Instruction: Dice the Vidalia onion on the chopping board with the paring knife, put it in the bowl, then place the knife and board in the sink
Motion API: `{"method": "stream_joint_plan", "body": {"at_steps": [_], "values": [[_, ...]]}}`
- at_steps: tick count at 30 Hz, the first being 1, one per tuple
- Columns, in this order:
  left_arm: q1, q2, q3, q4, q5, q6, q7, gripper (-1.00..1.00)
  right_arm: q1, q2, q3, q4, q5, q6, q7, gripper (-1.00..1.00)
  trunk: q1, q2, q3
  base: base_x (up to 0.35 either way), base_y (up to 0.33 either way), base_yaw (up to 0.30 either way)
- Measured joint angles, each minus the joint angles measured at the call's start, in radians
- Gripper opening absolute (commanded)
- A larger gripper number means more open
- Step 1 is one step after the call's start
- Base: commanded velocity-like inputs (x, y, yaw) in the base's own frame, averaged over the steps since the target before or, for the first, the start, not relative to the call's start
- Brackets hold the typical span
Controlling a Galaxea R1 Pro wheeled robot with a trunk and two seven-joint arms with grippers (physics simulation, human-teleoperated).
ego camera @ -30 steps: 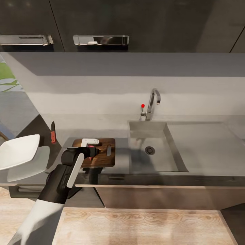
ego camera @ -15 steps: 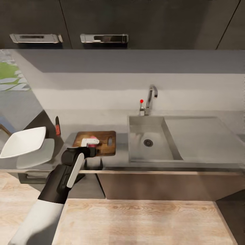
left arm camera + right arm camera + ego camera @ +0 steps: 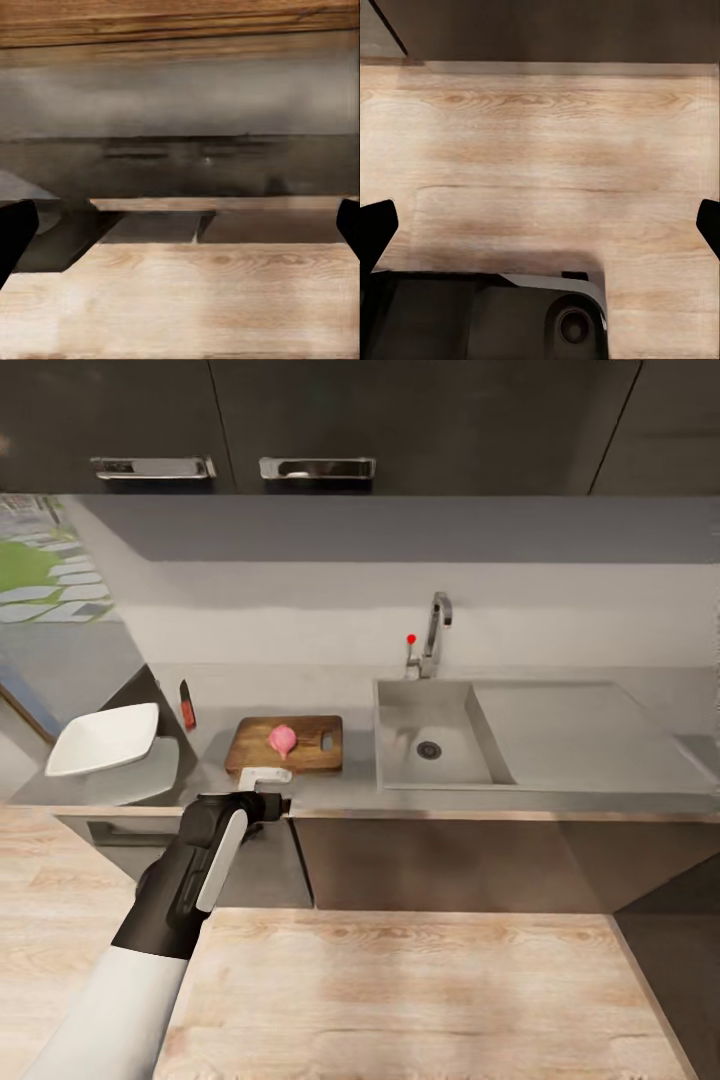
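Note:
A pink Vidalia onion (image 3: 283,738) lies whole on the dark brown chopping board (image 3: 303,753), which rests on the grey countertop (image 3: 350,792) just left of the sink (image 3: 405,705). The red-handled paring knife (image 3: 187,706) lies on the counter left of the board. Further left stands the white bowl (image 3: 105,739). My left gripper (image 3: 271,798) hangs in front of the counter's edge, near the board and apart from it, and its fingers (image 3: 15,232) are spread wide with nothing between them. My right gripper (image 3: 540,225) is open over the wooden floor.
The chrome faucet (image 3: 435,632) with its red-tipped lever (image 3: 411,640) stands behind the basin, and the flat drainboard (image 3: 575,725) lies to its right. Dark wall cabinets (image 3: 400,420) hang above. Light wooden floor (image 3: 400,990) spreads before the dark base cabinets.
The whole view has pulled back from the counter, so the camera moved. My left gripper has come off the board to the counter's front edge, leaving the onion uncovered there.

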Motion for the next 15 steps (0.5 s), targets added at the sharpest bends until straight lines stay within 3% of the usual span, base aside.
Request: {"method": "stream_joint_plan", "body": {"at_steps": [10, 15], "values": [[0.015, 0.0, -0.001, 0.0, 0.001, 0.0, -0.001, 1.0, 0.0, 0.0, 0.0, 0.0, 0.0, 0.0, 0.0, 1.0, 0.0, 0.0, 0.0, -0.331, 0.0, 0.0], [0.069, 0.0, -0.001, -0.013, 0.001, -0.003, -0.004, 1.0, 0.0, 0.0, 0.0, 0.0, 0.0, 0.0, 0.0, 1.0, 0.0, 0.0, 0.0, -0.098, 0.0, 0.0]]}}
